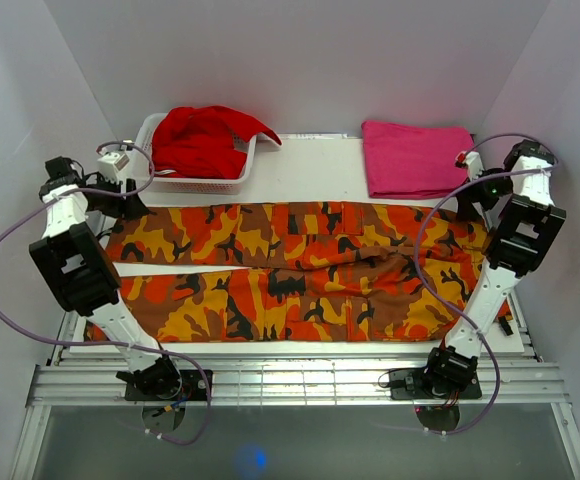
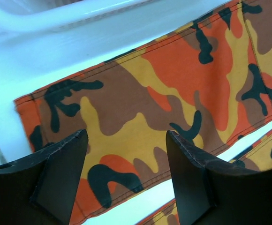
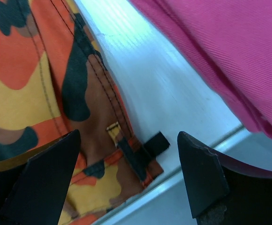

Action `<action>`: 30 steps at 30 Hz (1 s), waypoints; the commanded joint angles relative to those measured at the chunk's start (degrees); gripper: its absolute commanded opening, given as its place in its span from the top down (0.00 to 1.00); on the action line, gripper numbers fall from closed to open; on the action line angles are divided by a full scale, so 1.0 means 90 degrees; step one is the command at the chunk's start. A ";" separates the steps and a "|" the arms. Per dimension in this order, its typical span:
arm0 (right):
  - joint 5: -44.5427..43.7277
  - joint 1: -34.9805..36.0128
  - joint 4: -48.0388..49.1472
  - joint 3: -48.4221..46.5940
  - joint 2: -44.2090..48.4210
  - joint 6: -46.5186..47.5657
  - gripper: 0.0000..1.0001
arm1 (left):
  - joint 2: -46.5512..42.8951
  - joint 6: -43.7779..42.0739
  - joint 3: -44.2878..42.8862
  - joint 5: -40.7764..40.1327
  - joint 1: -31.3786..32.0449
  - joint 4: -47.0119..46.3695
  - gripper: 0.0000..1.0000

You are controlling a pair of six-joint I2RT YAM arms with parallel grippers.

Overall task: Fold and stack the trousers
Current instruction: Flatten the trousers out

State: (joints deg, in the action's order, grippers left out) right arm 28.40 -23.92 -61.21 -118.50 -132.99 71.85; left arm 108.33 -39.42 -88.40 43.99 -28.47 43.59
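The camouflage trousers (image 1: 300, 270) lie spread flat across the table, legs running to the left and waist at the right. My left gripper (image 1: 125, 205) hovers open over the far leg's hem. In the left wrist view the cloth just inside that hem (image 2: 126, 131) shows between the spread fingers (image 2: 61, 178), with nothing held. My right gripper (image 1: 467, 205) stands open over the far corner of the waistband. In the right wrist view the waistband corner with its belt loop (image 3: 126, 154) lies between the open fingers (image 3: 201, 178), not gripped.
A white basket (image 1: 150, 130) holding a plain red garment (image 1: 205, 140) stands at the back left, its rim (image 2: 56, 18) close behind the left gripper. A folded pink cloth (image 1: 415, 157) lies at the back right, just beyond the right gripper (image 3: 126, 164). The table's right edge (image 3: 197, 164) runs under that gripper.
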 commanded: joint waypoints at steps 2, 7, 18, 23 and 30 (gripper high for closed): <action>-0.0060 0.0021 0.0034 -0.0047 -0.0340 0.0677 0.12 | 0.0109 -0.0376 -0.0469 0.0482 -0.0391 -0.0001 0.23; -0.0314 0.0119 0.0034 0.0295 -0.0487 0.1263 0.26 | 0.0618 -0.0532 -0.1075 0.0552 -0.0558 -0.0058 0.25; -0.1173 0.0363 0.0922 0.2277 0.0537 0.2201 0.92 | 0.1196 -0.2094 -0.0621 0.0260 -0.0519 0.0206 0.40; -0.1232 0.0373 0.0981 0.2385 0.0811 0.2406 0.92 | 0.1039 -0.2602 0.0319 -0.0033 -0.0479 0.0078 0.46; -0.1242 0.0441 0.0981 0.2375 0.1075 0.2660 0.92 | 0.0318 -0.3646 0.1832 -0.0843 -0.0479 0.0322 0.53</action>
State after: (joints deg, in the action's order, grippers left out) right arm 19.51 -20.05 -51.24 -98.35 -125.45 93.27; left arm 115.24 -65.52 -77.54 42.39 -32.88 42.00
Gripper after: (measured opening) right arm 0.107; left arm 0.479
